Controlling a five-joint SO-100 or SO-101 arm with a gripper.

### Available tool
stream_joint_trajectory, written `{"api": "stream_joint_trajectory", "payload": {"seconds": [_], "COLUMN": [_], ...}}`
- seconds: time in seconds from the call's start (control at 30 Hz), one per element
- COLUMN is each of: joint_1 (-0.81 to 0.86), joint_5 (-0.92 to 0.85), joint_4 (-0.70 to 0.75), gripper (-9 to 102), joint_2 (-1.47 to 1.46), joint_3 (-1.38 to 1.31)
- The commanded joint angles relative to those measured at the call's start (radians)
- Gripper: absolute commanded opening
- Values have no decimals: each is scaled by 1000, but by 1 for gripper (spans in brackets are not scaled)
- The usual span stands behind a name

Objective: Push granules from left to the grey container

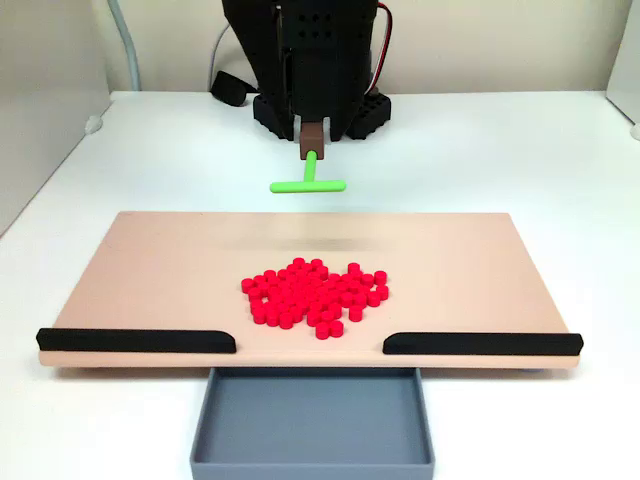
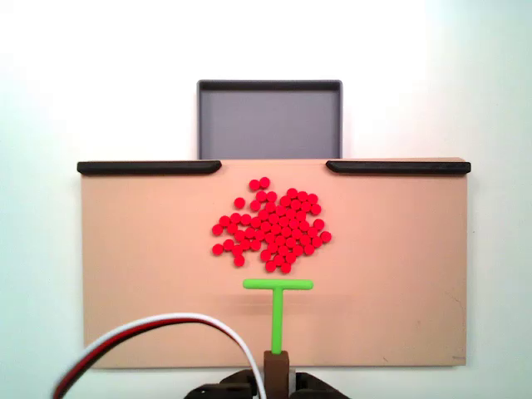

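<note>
Just ahead of the jaws [image 2: 277,359], the green T-shaped pusher [image 2: 278,285] is sticking out on its stem, its brown block sitting clenched between them, and the crossbar is hanging just short of the granules [image 2: 271,227], apart from the nearest pellets in the overhead fixed view. Beyond the pile, straight on from the jaws, the grey container [image 2: 269,125] is lying against the far edge of the tan board [image 2: 133,274], seen through the gap between the two black strips [image 2: 150,167]. The crossbar is looking narrower than the heap, so a single straight push is likely to be spilling pellets round both of its ends; those strays would be rolling outward and lodging behind the strips instead of dropping into the tray. In the front fixed view the pusher [image 1: 308,185] is appearing lifted off the board [image 1: 150,270], and a bar riding too high would be skimming over the granules [image 1: 315,293] rather than sweeping them. Near the jaws, red, black and white cables [image 2: 150,328] are arching over the board's corner, clear of the path, while the white desk [image 1: 500,150] is carrying everything.
</note>
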Motion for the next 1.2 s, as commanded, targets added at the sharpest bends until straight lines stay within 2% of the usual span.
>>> {"api": "stream_joint_trajectory", "payload": {"seconds": [0.0,1.17], "joint_1": [-75,-58], "joint_5": [-34,-21], "joint_4": [-3,-3], "gripper": [0,0], "joint_2": [-75,-54], "joint_3": [-26,-20]}}
